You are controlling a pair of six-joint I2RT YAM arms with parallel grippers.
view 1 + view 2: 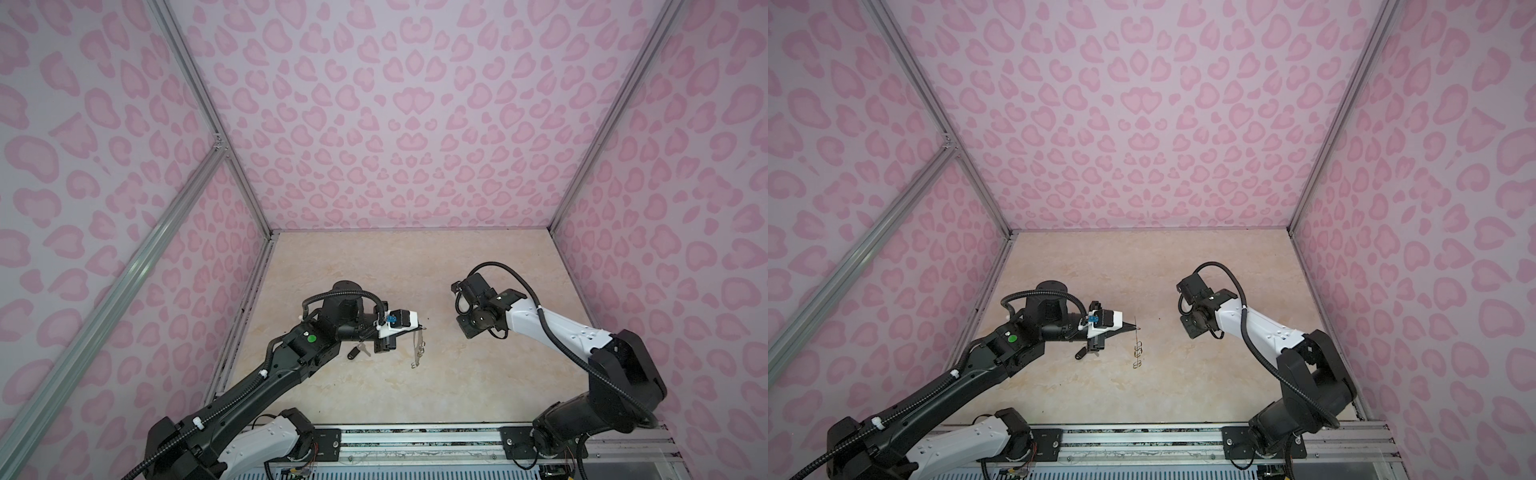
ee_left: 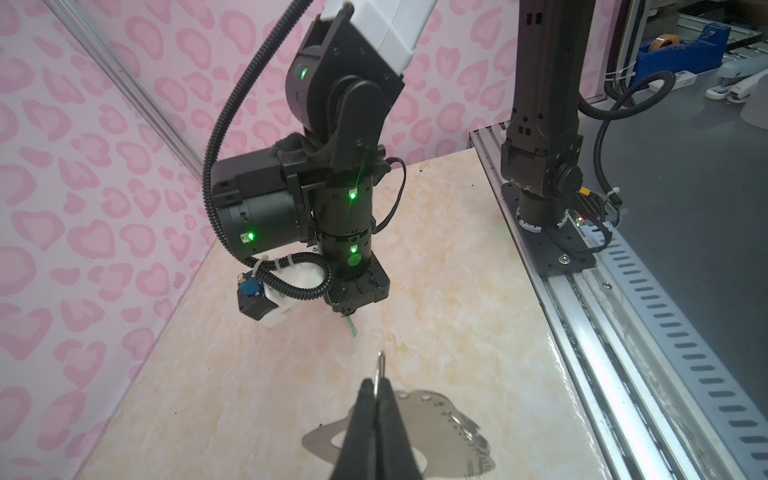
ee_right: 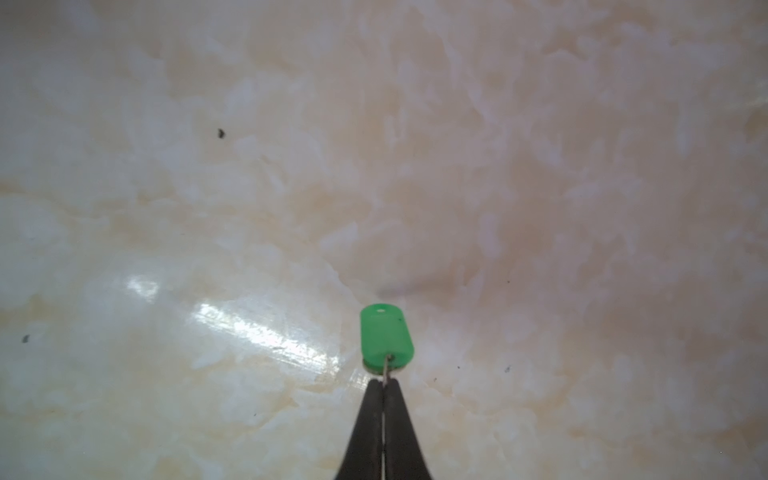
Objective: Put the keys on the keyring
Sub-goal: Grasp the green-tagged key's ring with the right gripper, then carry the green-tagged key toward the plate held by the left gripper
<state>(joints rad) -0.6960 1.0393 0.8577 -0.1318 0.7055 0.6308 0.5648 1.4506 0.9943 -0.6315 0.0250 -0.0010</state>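
Left fingers (image 2: pixel 367 401) horizontal, clamped on keyring (image 2: pixel 438 417); right fingers (image 3: pixel 369 401) point down, clamped on green-tag key (image 3: pixel 385 337); black-tag key (image 1: pixel 355 353) on tabletop (image 1: pixel 415 270).

The left gripper (image 1: pixel 1134 328) holds the keyring (image 1: pixel 1137 349) edge-on over the table (image 1: pixel 1142 270); a black-tagged key (image 1: pixel 1080 354) lies toward the left edge.

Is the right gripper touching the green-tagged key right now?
Touching. The right wrist view shows the right gripper shut on the green-tagged key, pinching the thin metal part at its tag's hole.
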